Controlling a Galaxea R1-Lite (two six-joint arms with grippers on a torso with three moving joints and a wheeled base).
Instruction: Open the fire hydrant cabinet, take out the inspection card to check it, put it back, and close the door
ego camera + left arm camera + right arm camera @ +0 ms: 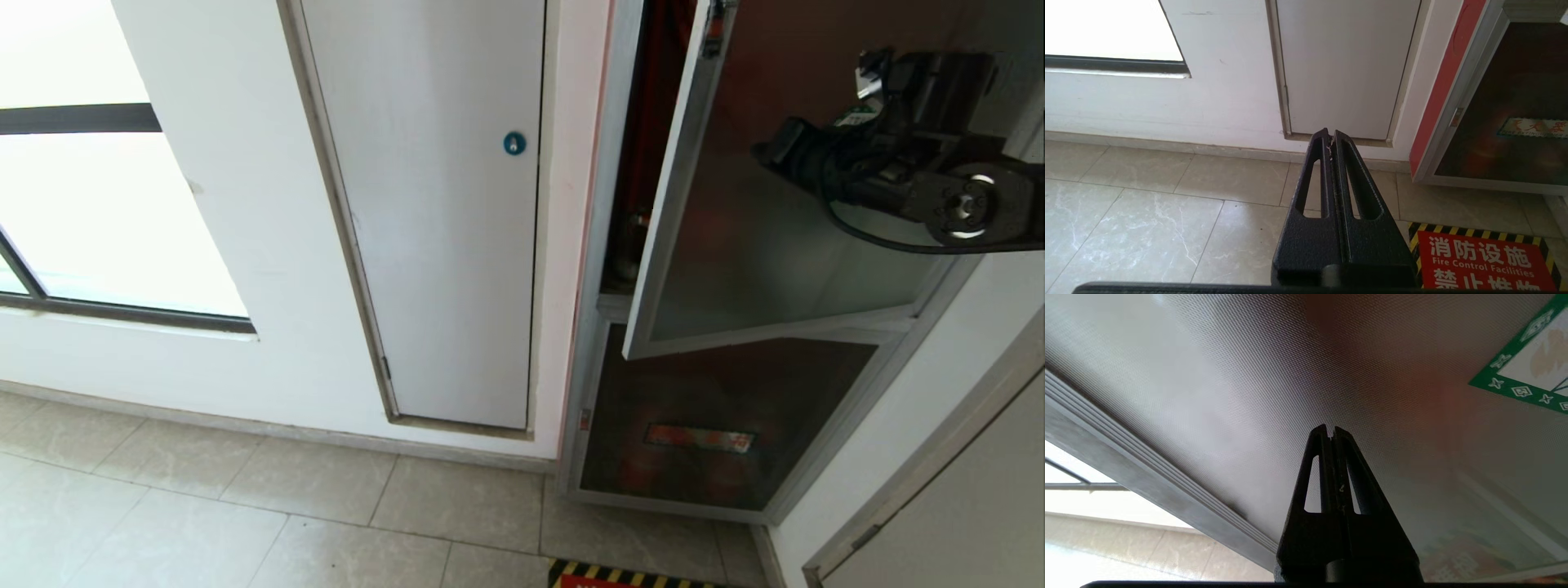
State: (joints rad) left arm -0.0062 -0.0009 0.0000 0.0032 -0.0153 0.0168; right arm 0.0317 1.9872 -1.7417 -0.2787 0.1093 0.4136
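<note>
The fire hydrant cabinet (pixel 598 245) stands in the wall at the right, and a strip of its red inside (pixel 653 114) shows. Its door (pixel 775 245), dark tinted glass in a grey frame, hangs partly open, with its free edge swung out toward me. My right gripper (pixel 767 151) is raised in front of the glass. In the right wrist view it (pixel 1331 430) is shut and empty, tips pointed at the door glass (pixel 1229 388) near the green-bordered sticker (pixel 1531 371). My left gripper (pixel 1331 134) is shut and empty, parked low over the floor. The inspection card is partly in view.
A plain white panel (pixel 441 245) with a small blue lock (pixel 514 144) is left of the cabinet. Below the door is a smaller dark glass panel (pixel 710 425) with a red label. A red floor sign (pixel 1482 261) lies before the cabinet. A window (pixel 82 204) is far left.
</note>
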